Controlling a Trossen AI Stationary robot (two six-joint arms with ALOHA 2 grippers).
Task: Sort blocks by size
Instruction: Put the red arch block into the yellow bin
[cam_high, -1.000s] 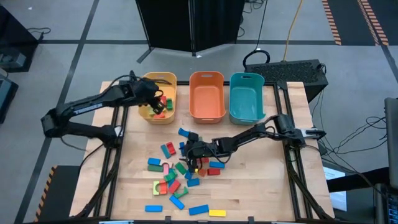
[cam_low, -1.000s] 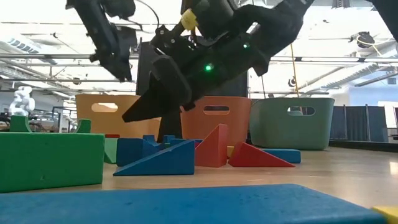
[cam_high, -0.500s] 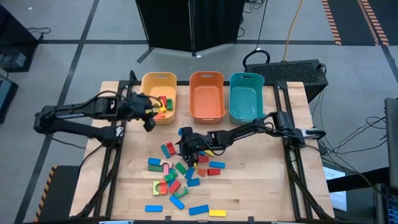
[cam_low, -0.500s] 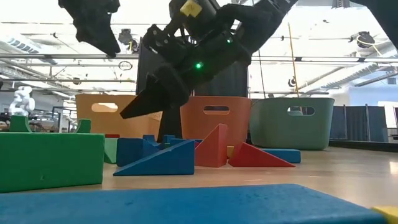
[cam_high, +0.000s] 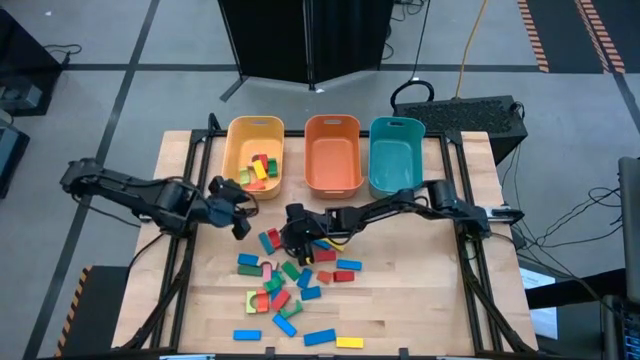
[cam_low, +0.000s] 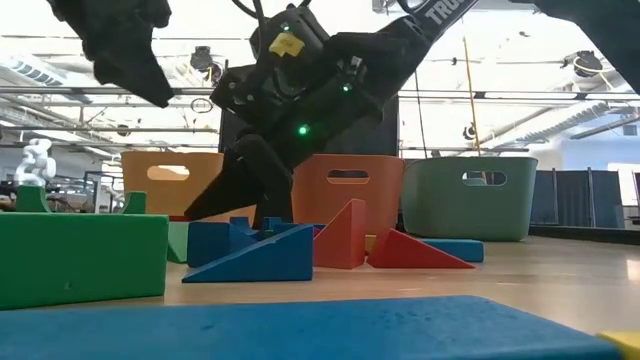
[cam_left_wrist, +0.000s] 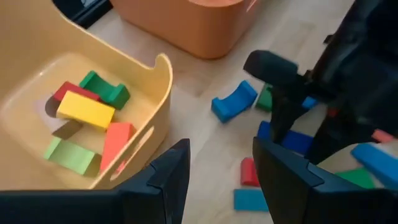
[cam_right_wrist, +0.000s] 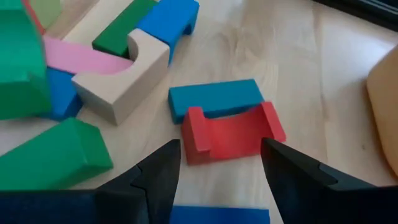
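The right gripper (cam_high: 292, 232) hung open and empty over the blocks (cam_high: 290, 285) at centre frame — the left gripper (cam_high: 240, 218), also open and empty, sat below the yellow bin (cam_high: 232, 135).

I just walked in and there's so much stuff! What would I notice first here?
Probably the heap of colourful wooden blocks spread over the near half of the table. Behind it, three bins stand in a row: the yellow bin already holding a few blocks, then the orange bin and the teal bin. The right gripper hangs open over the heap's far edge, and the left gripper is open in front of the yellow bin.
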